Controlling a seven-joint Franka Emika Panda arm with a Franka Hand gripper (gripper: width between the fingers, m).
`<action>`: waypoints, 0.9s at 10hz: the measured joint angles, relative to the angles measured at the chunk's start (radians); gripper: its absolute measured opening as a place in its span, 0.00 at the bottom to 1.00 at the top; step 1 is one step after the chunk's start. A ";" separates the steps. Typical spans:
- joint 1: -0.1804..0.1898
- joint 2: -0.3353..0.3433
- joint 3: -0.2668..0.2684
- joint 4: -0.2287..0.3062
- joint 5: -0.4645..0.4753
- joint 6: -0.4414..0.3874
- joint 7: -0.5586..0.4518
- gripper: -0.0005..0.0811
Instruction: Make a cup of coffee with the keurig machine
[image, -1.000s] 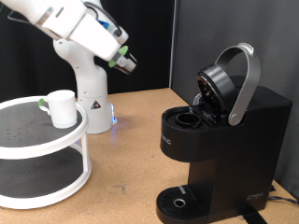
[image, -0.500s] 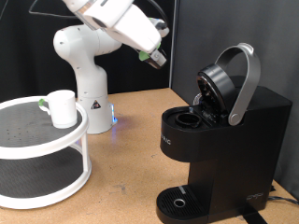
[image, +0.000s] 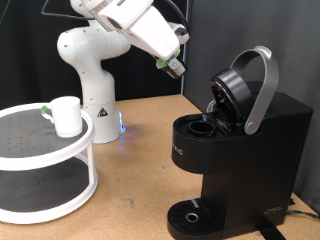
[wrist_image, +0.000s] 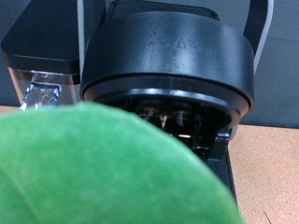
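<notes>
We count one cup, small and white, on the white two-tier stand, and one keurig machine, black with its lid raised, on the counter. The claw has moved closer to the lid; we cannot tell its grip.

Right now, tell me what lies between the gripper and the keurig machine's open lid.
Nothing: in the exterior view, only open air separates the gripper, with its green finger pads, from the keurig machine and its raised lid. The wrist view shows the lid partly hidden by a finger pad.
</notes>
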 joint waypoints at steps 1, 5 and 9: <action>0.000 0.000 0.002 0.000 0.006 0.001 0.000 0.58; 0.000 0.002 0.003 -0.003 0.015 -0.006 -0.006 0.58; 0.010 0.051 0.040 -0.053 0.021 0.102 -0.011 0.58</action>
